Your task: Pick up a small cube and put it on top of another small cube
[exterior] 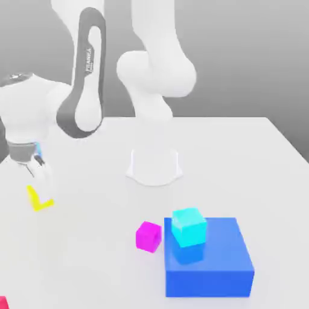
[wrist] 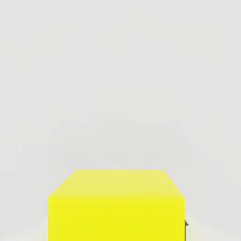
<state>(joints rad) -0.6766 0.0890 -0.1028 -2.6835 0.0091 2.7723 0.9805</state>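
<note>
At the exterior view's left the gripper [exterior: 41,181] hangs from the white arm [exterior: 84,78], fingers pointing down at the table [exterior: 90,241] and closed on the yellow cube [exterior: 40,199], which sits between the fingertips right at the table surface; whether it touches the table cannot be told. In the hand view the yellow cube [wrist: 116,204] sits close under the camera with bare table beyond it. A small red thing [exterior: 3,302] peeks in at the lower left corner. Past the middle stands the arm's round white base [exterior: 154,166]. In front of that, nearer the camera, a magenta cube [exterior: 148,236] rests on the table just beside a big blue block [exterior: 211,265]. A cyan cube [exterior: 189,227] sits on the block's top near its left back corner. Open table lies between the yellow cube and this group.
</note>
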